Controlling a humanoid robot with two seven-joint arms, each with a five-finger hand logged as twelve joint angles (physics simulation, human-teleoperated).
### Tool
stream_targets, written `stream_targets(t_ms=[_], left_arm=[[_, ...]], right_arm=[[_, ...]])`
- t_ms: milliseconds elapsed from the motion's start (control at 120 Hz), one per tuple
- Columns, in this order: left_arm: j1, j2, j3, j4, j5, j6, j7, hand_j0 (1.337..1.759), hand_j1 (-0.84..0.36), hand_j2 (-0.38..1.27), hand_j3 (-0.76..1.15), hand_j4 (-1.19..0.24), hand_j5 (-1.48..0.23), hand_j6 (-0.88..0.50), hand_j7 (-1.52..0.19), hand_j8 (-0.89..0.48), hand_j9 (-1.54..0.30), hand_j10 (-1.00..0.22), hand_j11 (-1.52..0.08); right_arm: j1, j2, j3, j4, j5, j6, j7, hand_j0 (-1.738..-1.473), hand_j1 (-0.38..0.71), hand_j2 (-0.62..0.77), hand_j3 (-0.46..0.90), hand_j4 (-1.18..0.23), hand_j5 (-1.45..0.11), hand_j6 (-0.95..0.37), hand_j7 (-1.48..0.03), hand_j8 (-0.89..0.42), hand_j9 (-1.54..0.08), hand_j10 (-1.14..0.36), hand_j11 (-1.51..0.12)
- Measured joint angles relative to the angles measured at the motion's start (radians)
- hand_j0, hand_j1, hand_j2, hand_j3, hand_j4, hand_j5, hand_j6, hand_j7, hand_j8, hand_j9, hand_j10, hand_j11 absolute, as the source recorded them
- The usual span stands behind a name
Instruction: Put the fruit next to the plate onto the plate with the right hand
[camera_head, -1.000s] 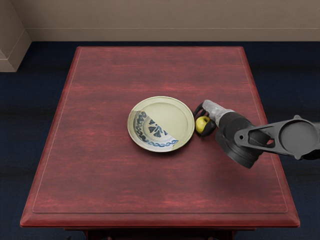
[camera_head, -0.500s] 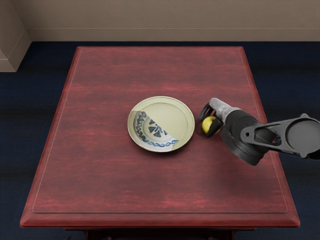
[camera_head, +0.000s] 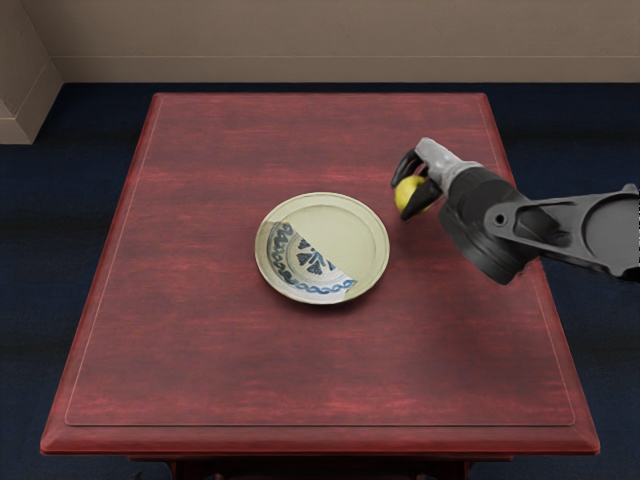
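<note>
A small yellow fruit (camera_head: 408, 192) is held in my right hand (camera_head: 413, 186), whose dark fingers are curled around it. The hand and fruit hang above the table, to the upper right of the plate (camera_head: 350, 228). That plate is cream with a blue pattern on its lower left half and lies near the middle of the red wooden table (camera_head: 200, 330). Nothing lies on the plate. My right arm (camera_head: 560, 235) comes in from the right edge.
The table's far edge (camera_head: 320, 96) and a dark blue floor surround the work area. A beige wall base runs along the top of the view.
My right hand, shut on the fruit, has risen from the table beside the plate's right rim and moved farther back. The plate has not moved.
</note>
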Motion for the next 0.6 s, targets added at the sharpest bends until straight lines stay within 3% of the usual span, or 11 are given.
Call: stream_targets(t_ms=[75, 258, 325, 367, 425, 467, 600], left_arm=[[0.000, 0.000, 0.000, 0.000, 0.000, 0.000, 0.000, 1.658, 0.34, 0.00, 0.00, -0.01, -0.01, -0.01, -0.01, -0.01, -0.01, -0.01, -0.01], [0.000, 0.000, 0.000, 0.000, 0.000, 0.000, 0.000, 1.658, 0.34, 0.00, 0.00, -0.01, -0.01, -0.01, -0.01, -0.01, -0.01, -0.01, -0.01], [0.000, 0.000, 0.000, 0.000, 0.000, 0.000, 0.000, 1.658, 0.34, 0.00, 0.00, -0.01, -0.01, -0.01, -0.01, -0.01, -0.01, -0.01, -0.01], [0.000, 0.000, 0.000, 0.000, 0.000, 0.000, 0.000, 1.658, 0.34, 0.00, 0.00, -0.01, -0.01, -0.01, -0.01, -0.01, -0.01, -0.01, -0.01], [0.000, 0.000, 0.000, 0.000, 0.000, 0.000, 0.000, 1.658, 0.34, 0.00, 0.00, -0.01, -0.01, -0.01, -0.01, -0.01, -0.01, -0.01, -0.01], [0.000, 0.000, 0.000, 0.000, 0.000, 0.000, 0.000, 1.658, 0.34, 0.00, 0.00, -0.01, -0.01, -0.01, -0.01, -0.01, -0.01, -0.01, -0.01], [0.000, 0.000, 0.000, 0.000, 0.000, 0.000, 0.000, 1.658, 0.34, 0.00, 0.00, -0.01, -0.01, -0.01, -0.01, -0.01, -0.01, -0.01, -0.01]], right_arm=[[0.022, 0.038, 0.013, -0.025, 0.000, -0.001, 0.000, -1.649, 0.31, 0.35, 0.00, -0.83, -1.21, -0.40, -1.13, -0.27, -1.22, -0.42, -1.21], [0.043, 0.157, 0.023, -0.070, -0.003, 0.000, 0.000, -1.648, 0.22, 0.20, 0.00, -0.83, -1.22, -0.45, -1.13, -0.29, -1.22, -0.47, -1.23], [0.042, 0.201, 0.023, -0.070, -0.003, -0.001, 0.000, -1.650, 0.21, 0.21, 0.00, -0.83, -1.22, -0.47, -1.13, -0.33, -1.21, -0.50, -1.22], [0.041, 0.225, 0.023, -0.068, -0.003, 0.000, 0.000, -1.649, 0.14, 0.06, 0.00, -0.83, -1.22, -0.49, -1.13, -0.35, -1.22, -0.51, -1.23], [0.040, 0.247, 0.023, -0.064, -0.001, 0.000, 0.001, -1.651, 0.16, 0.21, 0.00, -0.82, -1.23, -0.49, -1.13, -0.35, -1.22, -0.52, -1.23], [0.038, 0.256, 0.023, -0.062, -0.002, -0.002, 0.001, -1.652, 0.14, 0.20, 0.00, -0.75, -1.11, -0.47, -1.02, -0.35, -1.10, -0.49, -1.11], [0.022, 0.270, 0.031, -0.061, -0.002, -0.005, 0.001, -1.655, -0.09, 0.11, 0.00, -0.39, -0.58, -0.25, -0.54, -0.19, -0.58, -0.26, -0.58]])
